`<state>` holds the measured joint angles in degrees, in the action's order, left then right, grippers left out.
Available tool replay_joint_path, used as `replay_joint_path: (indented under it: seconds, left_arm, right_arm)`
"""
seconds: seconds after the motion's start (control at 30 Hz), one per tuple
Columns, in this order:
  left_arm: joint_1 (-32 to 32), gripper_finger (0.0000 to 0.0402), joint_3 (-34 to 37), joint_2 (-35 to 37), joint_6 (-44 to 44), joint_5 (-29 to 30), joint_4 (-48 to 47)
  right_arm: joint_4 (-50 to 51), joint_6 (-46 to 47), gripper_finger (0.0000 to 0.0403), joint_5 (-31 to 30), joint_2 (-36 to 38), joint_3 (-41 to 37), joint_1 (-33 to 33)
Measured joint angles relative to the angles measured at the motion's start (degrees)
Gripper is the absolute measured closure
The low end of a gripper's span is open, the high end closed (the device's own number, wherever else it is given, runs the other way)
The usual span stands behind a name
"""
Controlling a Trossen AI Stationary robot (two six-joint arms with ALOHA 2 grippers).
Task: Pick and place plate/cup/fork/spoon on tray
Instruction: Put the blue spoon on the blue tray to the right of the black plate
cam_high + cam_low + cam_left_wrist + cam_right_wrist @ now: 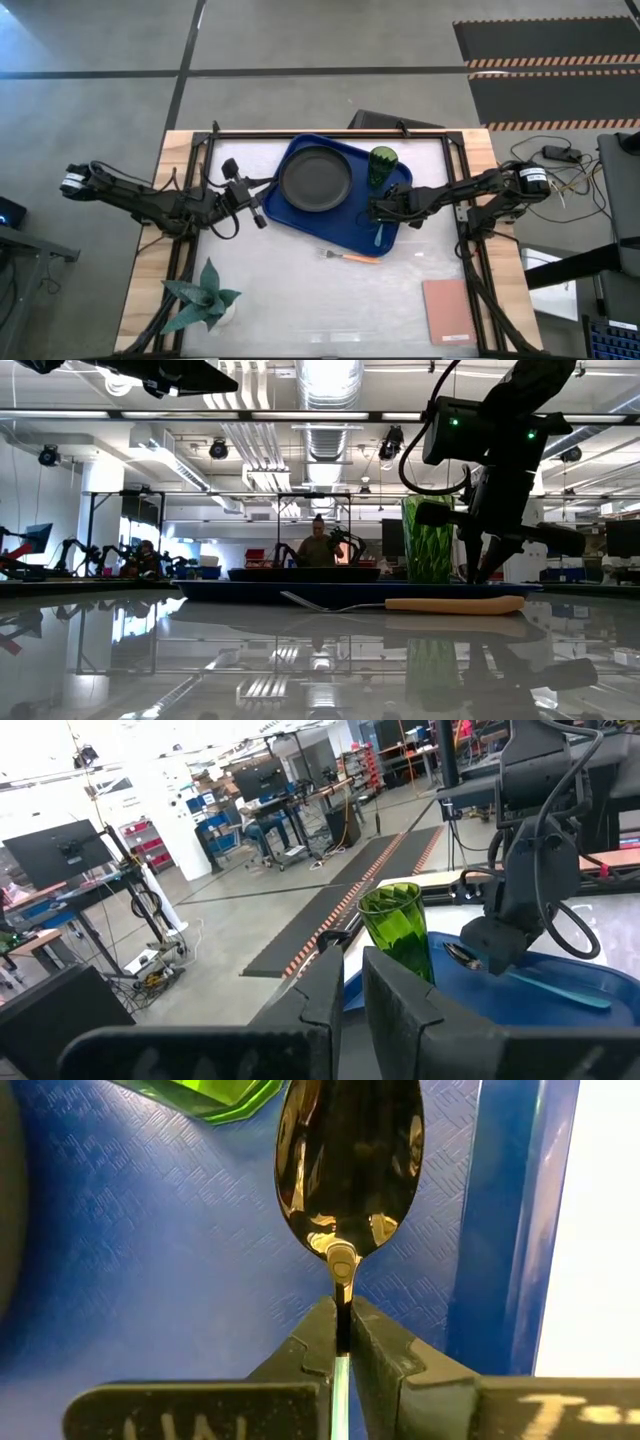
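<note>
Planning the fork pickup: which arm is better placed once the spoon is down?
Probably the right. Its claw, shut on the spoon over the tray, is nearest the fork lying just off the tray's edge. The left claw waits across the tray.

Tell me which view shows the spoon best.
The right wrist view: the spoon fills it, its dark bowl over the tray, its neck clamped in the right end effector. The left wrist view shows bowl and teal handle, farther off. The high view shows only a thin teal handle. In the low view I cannot pick it out.

Spiky teal plant (203,297), pink pad (447,311), well apart.
</note>
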<state>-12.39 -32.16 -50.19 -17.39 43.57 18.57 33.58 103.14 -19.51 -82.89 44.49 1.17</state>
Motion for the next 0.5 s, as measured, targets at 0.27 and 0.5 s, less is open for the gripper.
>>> replay_joint_path:
  seconds: [0.27, 0.5]
  left_arm:
    - [0.0, 0.0378, 0.0, 0.0, 0.0, 0.0, 0.0]
    - [0.0, 0.0378, 0.0, 0.0, 0.0, 0.0, 0.0]
  right_arm:
    - [0.1, 2.3, 0.039, -0.6, 0.0, 0.0, 0.0]
    - [0.2, 1.6, 0.039, -1.1, 0.0, 0.0, 0.0]
